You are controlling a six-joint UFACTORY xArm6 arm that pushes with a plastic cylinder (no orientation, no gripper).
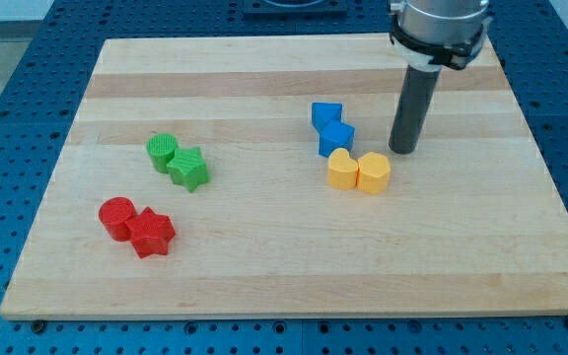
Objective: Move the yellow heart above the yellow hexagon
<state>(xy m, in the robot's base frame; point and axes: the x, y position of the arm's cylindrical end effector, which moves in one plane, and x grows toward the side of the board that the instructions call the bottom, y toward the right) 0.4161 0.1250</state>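
The yellow heart (341,170) lies right of the board's middle, touching the yellow hexagon (374,173) on its right side. My tip (402,150) stands just above and to the right of the hexagon, a small gap away from it. The rod rises from there to the arm at the view's top right. Two blue blocks (331,127) sit just above the heart, the lower one close to its top edge.
A green cylinder (163,151) and green star (189,169) sit left of centre. A red cylinder (118,217) and red block (151,234) lie at lower left. The wooden board (294,266) rests on a blue pegboard table.
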